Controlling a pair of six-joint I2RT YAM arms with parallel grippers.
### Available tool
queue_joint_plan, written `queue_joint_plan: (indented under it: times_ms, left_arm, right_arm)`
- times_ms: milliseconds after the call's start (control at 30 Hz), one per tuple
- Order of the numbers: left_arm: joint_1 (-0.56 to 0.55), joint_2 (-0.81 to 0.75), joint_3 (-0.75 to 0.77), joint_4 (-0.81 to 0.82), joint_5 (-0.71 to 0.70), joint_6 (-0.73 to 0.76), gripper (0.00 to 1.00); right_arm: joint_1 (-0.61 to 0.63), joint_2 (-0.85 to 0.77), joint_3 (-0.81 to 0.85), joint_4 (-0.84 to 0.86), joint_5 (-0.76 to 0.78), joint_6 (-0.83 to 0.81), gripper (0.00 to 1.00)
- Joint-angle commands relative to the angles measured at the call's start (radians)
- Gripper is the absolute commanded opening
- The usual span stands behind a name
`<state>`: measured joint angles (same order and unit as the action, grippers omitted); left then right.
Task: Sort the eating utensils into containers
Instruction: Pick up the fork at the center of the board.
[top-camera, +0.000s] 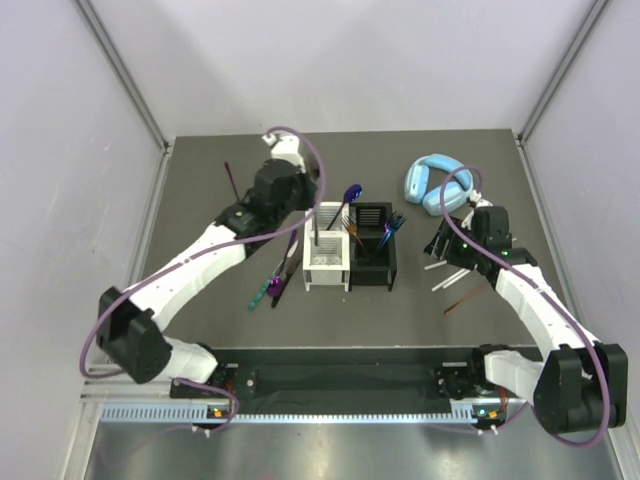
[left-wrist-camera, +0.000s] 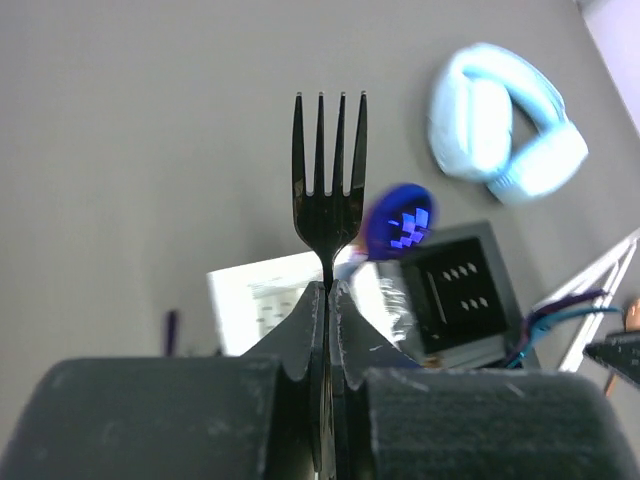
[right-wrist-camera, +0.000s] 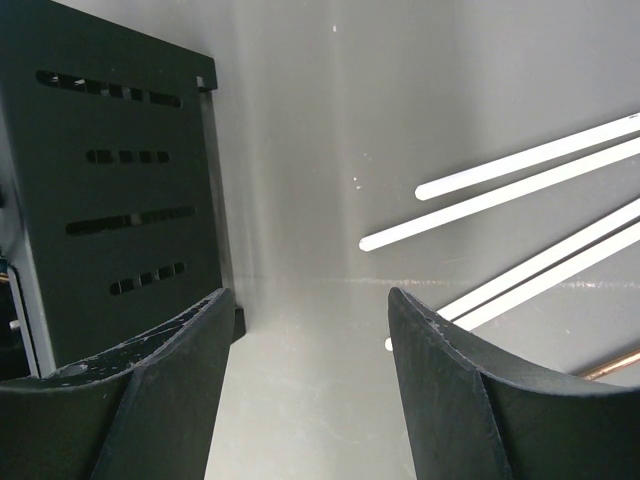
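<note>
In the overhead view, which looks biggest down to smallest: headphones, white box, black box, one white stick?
White box and black box: alike, largest.
Headphones: close to the boxes, too unsure to rank.
White stick: clearly smallest.

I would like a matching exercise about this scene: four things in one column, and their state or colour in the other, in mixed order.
1 fork
2 headphones
3 white sticks
4 right end effector

a open, holding nothing
b light blue
c lying flat
d gripped by left end effector

Pairs: 1-d, 2-b, 3-c, 4-a
</note>
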<state>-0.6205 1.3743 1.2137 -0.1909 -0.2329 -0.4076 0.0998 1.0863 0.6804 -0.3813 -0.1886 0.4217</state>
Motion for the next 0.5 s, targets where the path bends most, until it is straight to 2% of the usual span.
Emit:
queue_joint_plan:
  times_ms: [0,133,467]
  left_arm:
    - [-0.079,0.104,0.092,0.134,0.011,0.049,0.00]
    - [-0.151,0.187,0.164,0.159,-0.003,0.075,0.00]
    - [-0.242,0.230,0.219,0.215,-0.057,0.098,0.00]
  right_arm:
    - [-0.009,-0.040,0.025,0.009,0.018,-0.003,0.64]
    - [-0.009,-0.040,0.028,0.004,0.023,-0.006,0.64]
    - [-0.011,-0.031,0.025,0.009,0.023,-0.008,0.64]
